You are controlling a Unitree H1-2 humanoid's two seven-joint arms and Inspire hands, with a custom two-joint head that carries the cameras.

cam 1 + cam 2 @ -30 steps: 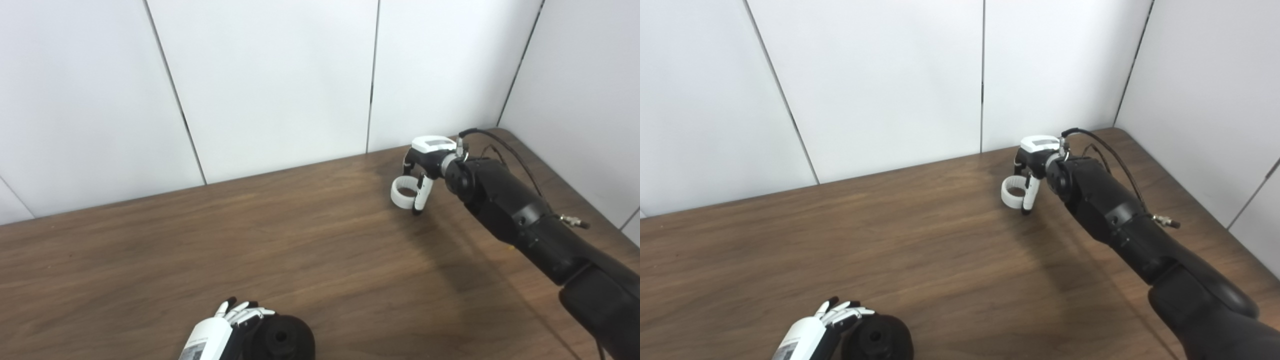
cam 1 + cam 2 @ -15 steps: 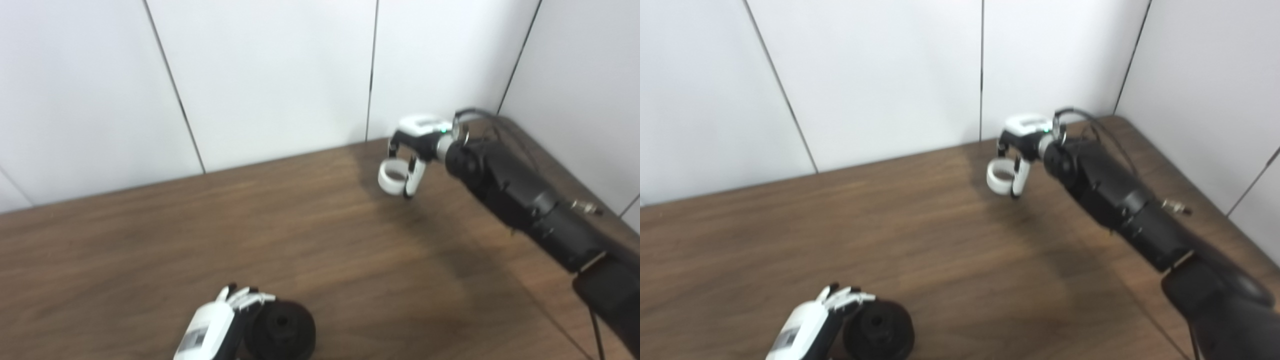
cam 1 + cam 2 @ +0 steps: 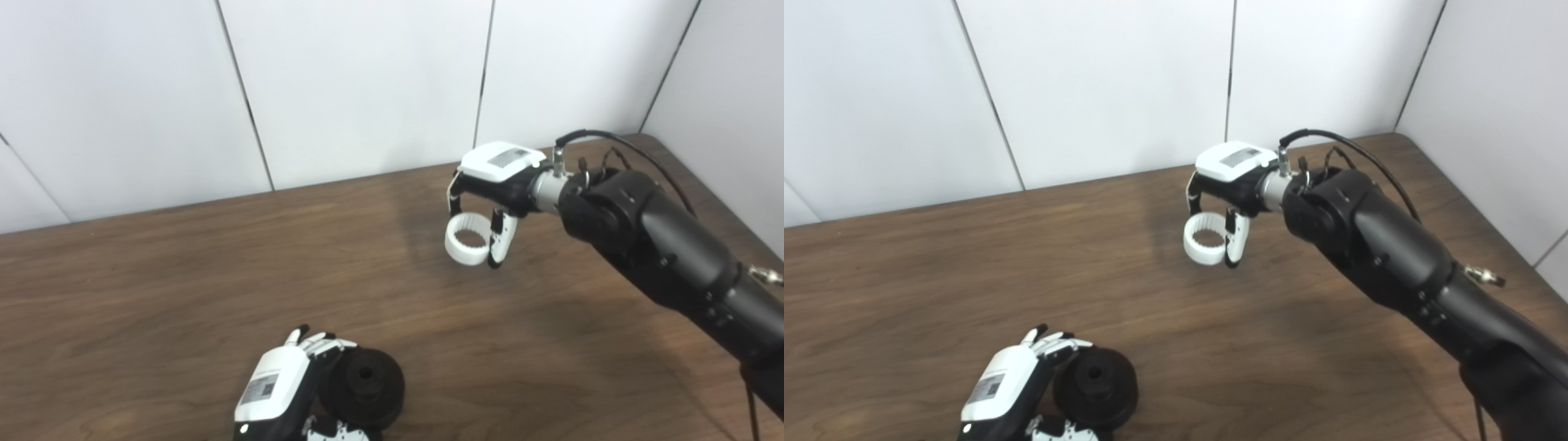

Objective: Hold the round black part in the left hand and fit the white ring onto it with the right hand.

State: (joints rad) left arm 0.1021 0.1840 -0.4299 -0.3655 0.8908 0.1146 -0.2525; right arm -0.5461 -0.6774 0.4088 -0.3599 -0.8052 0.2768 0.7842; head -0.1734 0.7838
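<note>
At the near left, the left hand (image 3: 278,392) curls around the round black part (image 3: 366,387), its fingers wrapped on the part's left side, holding it low over the wooden table (image 3: 184,275) with the centre hole facing up; whether the part rests on the wood cannot be told. Well apart from it, toward the far right, the right hand (image 3: 490,196) grips the white ring (image 3: 468,239) between fingers and thumb. The ring hangs clear above the table, its toothed inner face visible and its opening tilted a little toward the camera. The right arm (image 3: 661,257) stretches back to the near right corner.

The step in hand looks like carrying the ring over to the black part: both pieces are grasped, but nothing is fitted yet. The next move calls for bringing the ring left and nearer, levelling it above the black part, centring it and then pressing down while the left hand steadies the part.

Compared with a second ago, the ring has been lifted off the table near the far wall and has come some way toward the left hand. The camera has also shifted, so the black part shows more fully; the left hand's grasp is unchanged.
</note>
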